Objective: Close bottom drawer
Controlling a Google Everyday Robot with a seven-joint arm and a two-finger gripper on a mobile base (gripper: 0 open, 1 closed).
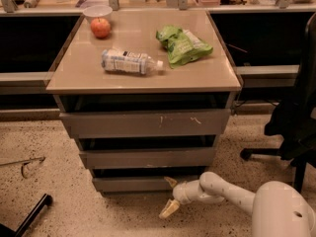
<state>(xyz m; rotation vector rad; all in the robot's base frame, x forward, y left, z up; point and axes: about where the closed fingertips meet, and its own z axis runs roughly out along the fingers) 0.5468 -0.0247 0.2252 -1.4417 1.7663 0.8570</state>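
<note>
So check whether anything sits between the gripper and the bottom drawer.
Nothing visible does. The gripper is low, right at the bottom drawer front near its right end, jaws open, with only floor beneath.

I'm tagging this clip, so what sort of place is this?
Likely an office or lab: a grey drawer cabinet, an office chair on speckled floor. The gripper sits low by the bottom drawer.
</note>
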